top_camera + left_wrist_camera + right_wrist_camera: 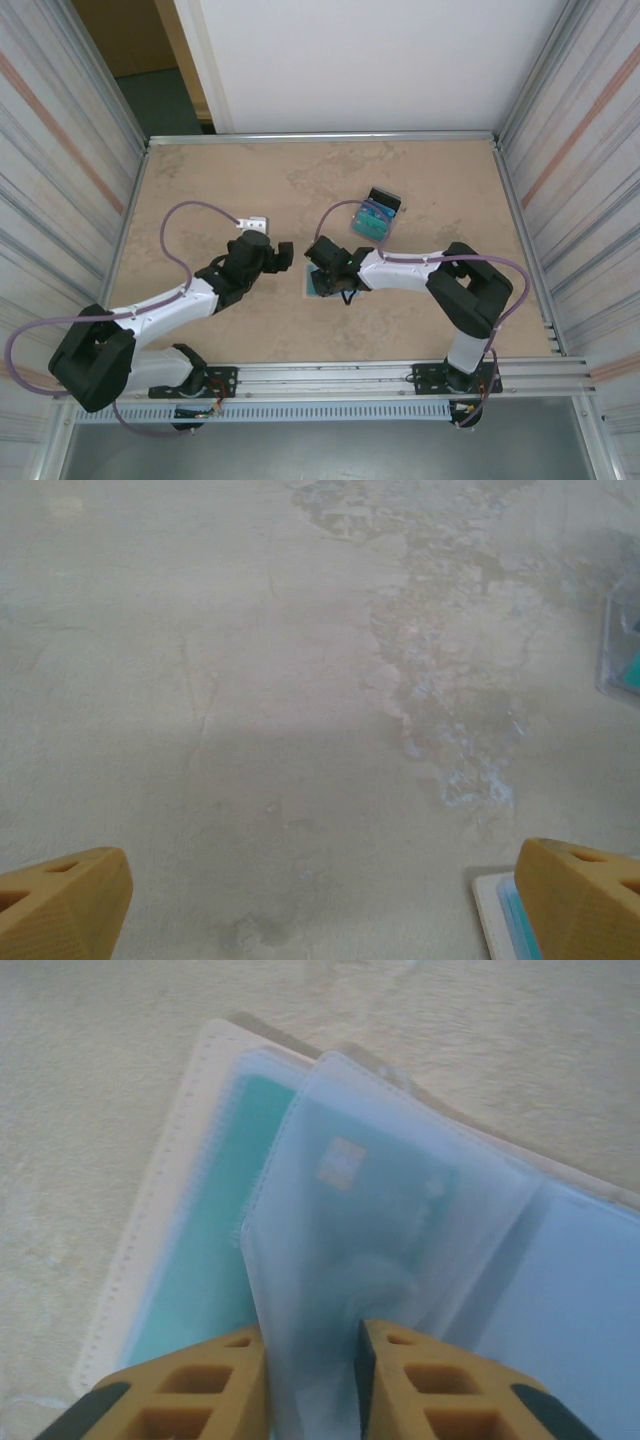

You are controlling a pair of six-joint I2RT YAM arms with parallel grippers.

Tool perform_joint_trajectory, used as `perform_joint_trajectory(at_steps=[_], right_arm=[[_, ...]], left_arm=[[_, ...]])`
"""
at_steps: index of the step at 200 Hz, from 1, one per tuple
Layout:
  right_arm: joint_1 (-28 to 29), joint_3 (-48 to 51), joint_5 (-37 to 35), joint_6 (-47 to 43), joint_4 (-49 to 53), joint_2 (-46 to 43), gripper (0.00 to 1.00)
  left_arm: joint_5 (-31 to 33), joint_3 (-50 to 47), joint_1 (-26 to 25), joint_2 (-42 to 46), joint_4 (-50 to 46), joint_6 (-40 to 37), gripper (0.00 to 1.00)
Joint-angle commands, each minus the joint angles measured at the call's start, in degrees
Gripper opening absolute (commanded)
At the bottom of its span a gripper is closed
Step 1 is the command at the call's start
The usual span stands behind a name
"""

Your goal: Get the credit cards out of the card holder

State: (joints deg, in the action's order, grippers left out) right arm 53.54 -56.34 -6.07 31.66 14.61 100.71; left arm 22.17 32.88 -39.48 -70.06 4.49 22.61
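**Top external view.** The left gripper [280, 255] is beside the right gripper [322, 258], and the two tips are apart. The card holder [318, 287] lies on the table [200, 180] directly beneath the right fingers and is largely hidden by them. A small stack of credit cards [375, 217] in teal, blue and black lies beyond the right fingertips, apart from the holder.

**Left wrist view.** The left gripper [320, 870] has its jaws spread wide, with bare table between them and nothing held. A corner of the card holder [493, 910] lies flat just inside the right-hand finger [580, 905]. A clear and teal edge shows further ahead, outside that finger; it is cut off too much to identify.

**Right wrist view.** The card holder [150, 1250] lies open ahead of the fingers. The right gripper [312, 1335] is closed to a narrow gap on one clear sleeve leaf [330, 1250], which stands up between the two pads and fills the gap. A card with a gold chip [345, 1160] shows through that leaf. A teal card [215, 1220] sits in the flat sleeve outside the left-hand finger [190, 1385].
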Motion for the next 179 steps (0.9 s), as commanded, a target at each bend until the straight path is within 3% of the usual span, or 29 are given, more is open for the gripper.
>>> perform_joint_trajectory(at_steps=[1, 125, 179], right_arm=[[-1.4, 2.5, 0.9, 1.2, 0.4, -2.7, 0.22], [-3.6, 8.0, -5.6, 4.0, 2.7, -11.4, 0.32], [-4.9, 11.5, -6.2, 6.9, 2.7, -14.7, 0.33]], left_arm=[[2.5, 2.5, -2.5, -0.6, -0.4, -5.0, 0.99], [5.5, 10.4, -8.5, -13.2, -1.1, -11.2, 0.99], [0.5, 10.0, -9.3, -16.1, -2.3, -11.2, 0.99]])
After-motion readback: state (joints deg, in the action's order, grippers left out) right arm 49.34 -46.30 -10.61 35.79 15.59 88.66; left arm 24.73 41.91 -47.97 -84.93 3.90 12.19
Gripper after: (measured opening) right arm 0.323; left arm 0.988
